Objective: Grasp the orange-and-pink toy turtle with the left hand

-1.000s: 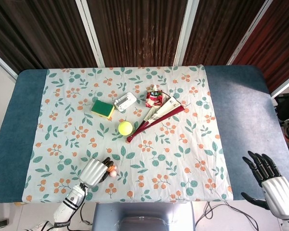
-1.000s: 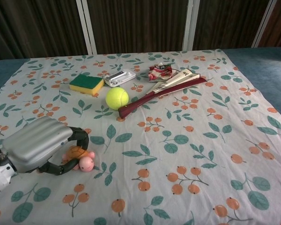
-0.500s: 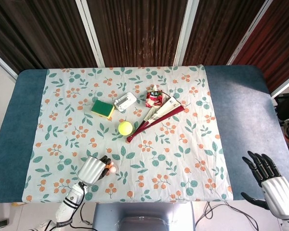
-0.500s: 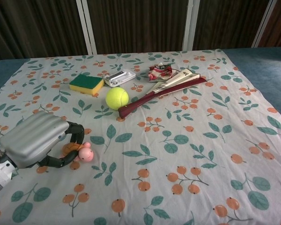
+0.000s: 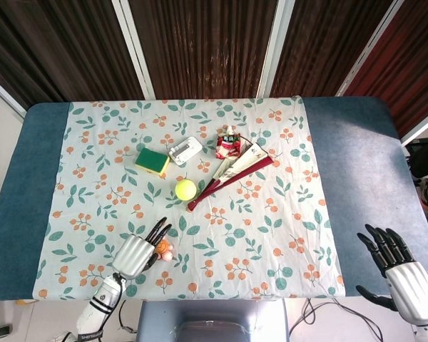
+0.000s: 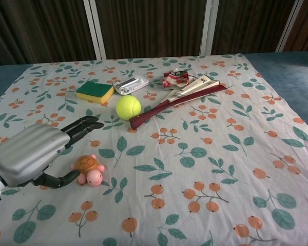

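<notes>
The orange-and-pink toy turtle lies flat on the floral cloth near the front left; in the head view the turtle shows beside my left hand. My left hand hovers just left of the turtle with fingers stretched out forward and the thumb low beside the toy, holding nothing. From above, the left hand is open. My right hand hangs off the table's front right corner, fingers spread, empty.
A yellow tennis ball, a green-and-yellow sponge, a small silver box, a red-and-cream folded fan and a red patterned pouch lie further back. The cloth's front edge runs under the left forearm.
My left hand's fingers, curled around the turtle earlier, have opened and straightened. The turtle now lies free on the cloth. The right hand has barely moved.
</notes>
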Motion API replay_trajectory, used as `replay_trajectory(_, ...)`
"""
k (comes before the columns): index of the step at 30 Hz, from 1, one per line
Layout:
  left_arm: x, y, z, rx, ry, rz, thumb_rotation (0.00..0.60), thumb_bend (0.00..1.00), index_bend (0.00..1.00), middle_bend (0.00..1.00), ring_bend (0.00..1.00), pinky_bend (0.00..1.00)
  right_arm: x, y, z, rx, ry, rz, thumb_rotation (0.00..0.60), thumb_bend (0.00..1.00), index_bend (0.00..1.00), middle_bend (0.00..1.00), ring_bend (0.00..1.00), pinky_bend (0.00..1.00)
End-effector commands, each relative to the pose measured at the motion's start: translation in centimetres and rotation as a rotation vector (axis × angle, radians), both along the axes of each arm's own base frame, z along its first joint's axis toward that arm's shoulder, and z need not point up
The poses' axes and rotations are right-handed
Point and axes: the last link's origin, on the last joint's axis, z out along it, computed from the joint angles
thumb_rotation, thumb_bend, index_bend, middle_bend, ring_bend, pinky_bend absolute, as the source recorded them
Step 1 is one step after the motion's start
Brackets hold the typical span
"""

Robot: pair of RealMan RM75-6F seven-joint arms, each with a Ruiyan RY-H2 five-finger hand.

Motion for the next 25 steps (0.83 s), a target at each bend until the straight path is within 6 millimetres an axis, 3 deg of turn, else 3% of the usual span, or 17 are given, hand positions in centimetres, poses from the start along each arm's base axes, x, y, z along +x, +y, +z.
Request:
replay_trajectory(1,-0.2,-0.9,1.7,0.039,0.017,-0.005,0.6,0.35,0.0,0.0,0.9,1.0,0.0,0.0,0.0,0.002,0.002,0.0,0.6,0.08,0.0,0.0,0.0,0.0)
replay_trajectory(2,-0.5,-1.4,2.6,0.057,0.025,-0.002,0.6,0.35,0.0,0.0,0.86,1.0,0.0,0.0,-0.1,0.003,0.003,-0.001,0.6,0.08,0.0,0.0,0.0,0.0)
replay_trajectory(4,-1.1,-2.5,3.9,0.051,0.013,0.045,0.6,0.35,0.0,0.0,0.69,0.93,0.0,0.0,-0.2,0.007,0.006,-0.002,0.6,0.08,0.0,0.0,0.0,0.0)
replay_trajectory(5,-1.7,-3.4,5.0,0.024,-0.022,0.102,0.6,0.35,0.0,0.0,0.52,0.81,0.0,0.0,-0.2,0.007,0.007,-0.002,0.6,0.08,0.0,0.0,0.0,0.0)
replay_trajectory(7,-2.4,-4.5,6.3,0.003,-0.057,0.158,0.6,0.35,0.0,0.0,0.29,0.59,0.0,0.0,-0.3,0.007,0.011,-0.001,0.6,0.08,0.0,0.0,0.0,0.0)
replay_trajectory(9,-2.8,-5.1,7.2,-0.005,-0.075,0.185,0.6,0.35,0.0,0.0,0.21,0.5,0.0,0.0,-0.3,0.008,0.013,-0.001,0.6,0.08,0.0,0.0,0.0,0.0)
replay_trajectory(11,-4.4,-6.8,9.5,0.009,-0.12,0.265,0.6,0.35,0.0,0.0,0.03,0.25,0.1,0.0,-0.5,0.014,0.016,0.001,0.6,0.08,0.0,0.0,0.0,0.0)
replay_trajectory(12,-6.9,-8.6,12.3,0.102,-0.142,0.366,0.6,0.35,0.0,0.0,0.0,0.19,0.1,0.0,-0.7,0.02,0.021,0.0,0.6,0.08,0.0,0.0,0.0,0.0)
replay_trajectory(15,-8.7,-10.0,15.3,0.182,-0.121,0.42,0.6,0.35,0.0,0.0,0.0,0.14,0.1,-0.3,-1.2,0.032,0.034,-0.003,0.6,0.08,0.0,0.0,0.0,0.0)
replay_trajectory(20,-9.3,-10.0,17.4,0.232,-0.172,0.418,0.6,0.35,0.0,0.0,0.0,0.12,0.3,-0.7,-2.4,0.074,0.053,-0.004,0.6,0.08,0.0,0.0,0.0,0.0)
replay_trajectory(25,-10.0,-9.9,18.2,0.26,-0.162,0.453,0.6,0.35,0.0,0.0,0.0,0.12,0.3,-1.0,-3.0,0.096,0.066,-0.016,0.6,0.08,0.0,0.0,0.0,0.0)
